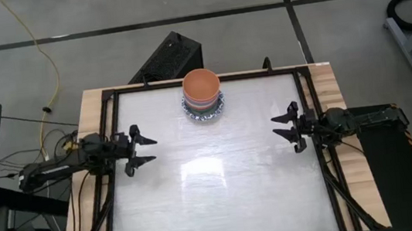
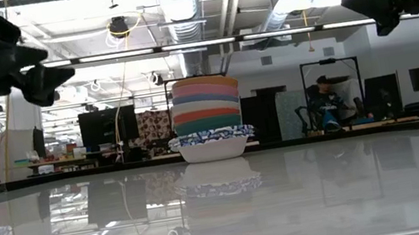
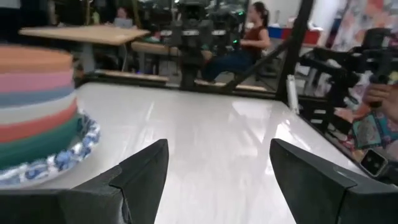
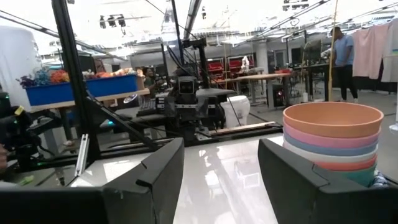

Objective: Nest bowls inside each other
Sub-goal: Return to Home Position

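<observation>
Looks to us like only the retreat to rest is left, so the trick is simply not to wreck anything. The left claw (image 1: 150, 150) hangs over the left side of the worktop (image 1: 216, 200), fingers spread wide with nothing between them. The right claw (image 1: 277, 126) mirrors it on the right side, also spread and empty. Both are well apart from the stack of bowls (image 1: 203, 92), which stands at the far middle of the worktop.

Our advice would be to pull each arm straight back toward its own side, keeping the claws raised, and not swing across the middle. A tower like that probably tips with a light knock.

As for what's in what, the orange bowl (image 1: 201, 82) is the top one and it's empty inside. Going by the low view, below it we see pink, blue, a pale one, red and teal rims. The patterned white bowl (image 2: 212, 144) is at the bottom, resting on the worktop. There's more than one patterned rim down there, though we can't count them for sure. The tower looks upright, not leaning.
</observation>
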Robot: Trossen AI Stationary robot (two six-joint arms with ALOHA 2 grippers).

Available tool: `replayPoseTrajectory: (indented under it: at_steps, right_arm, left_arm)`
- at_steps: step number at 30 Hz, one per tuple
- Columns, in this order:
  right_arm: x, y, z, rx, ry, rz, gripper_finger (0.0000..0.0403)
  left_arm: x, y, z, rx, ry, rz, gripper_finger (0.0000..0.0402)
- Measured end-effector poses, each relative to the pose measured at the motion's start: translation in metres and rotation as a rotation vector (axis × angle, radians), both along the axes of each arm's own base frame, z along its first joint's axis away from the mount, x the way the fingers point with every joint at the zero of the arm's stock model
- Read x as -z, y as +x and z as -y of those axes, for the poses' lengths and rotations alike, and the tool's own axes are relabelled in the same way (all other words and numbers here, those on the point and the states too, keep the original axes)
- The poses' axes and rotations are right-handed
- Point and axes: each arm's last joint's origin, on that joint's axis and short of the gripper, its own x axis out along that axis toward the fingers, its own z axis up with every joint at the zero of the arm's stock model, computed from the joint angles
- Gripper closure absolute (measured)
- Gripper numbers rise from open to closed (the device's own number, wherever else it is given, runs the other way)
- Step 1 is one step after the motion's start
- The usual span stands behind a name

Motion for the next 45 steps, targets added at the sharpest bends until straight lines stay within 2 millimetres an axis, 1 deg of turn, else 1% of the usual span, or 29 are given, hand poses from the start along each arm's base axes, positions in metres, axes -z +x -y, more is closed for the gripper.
replayPoseTrajectory:
  at_steps: [11, 21, 26, 31, 38, 45]
  right_arm:
    - [0.003, 0.001, 0.0, 0.004, -0.002, -0.029, 0.0178]
    - [0.006, 0.001, 0.0, 0.009, 0.002, -0.064, 0.0178]
    - [0.01, 0.001, 0.002, 0.071, 0.061, -0.093, 0.0178]
    - [0.014, 0.001, 0.004, 0.115, 0.092, -0.132, 0.0178]
    - [0.016, 0.001, 0.004, 0.125, 0.024, -0.159, 0.0178]
    - [0.016, 0.001, 0.004, 0.125, 0.02, -0.164, 0.0178]
  left_arm:
    - [0.002, 0.001, 0.0, -0.111, -0.013, -0.018, 0.0131]
    - [0.004, 0.001, 0.003, -0.137, -0.019, -0.034, 0.0131]
    - [0.005, 0.001, 0.003, -0.145, -0.056, -0.037, 0.0131]
    - [0.005, 0.001, 0.003, -0.147, -0.025, -0.037, 0.0131]
    - [0.005, 0.001, 0.003, -0.148, -0.002, -0.038, 0.0131]
    - [0.005, 0.001, 0.003, -0.148, -0.002, -0.038, 0.0131]
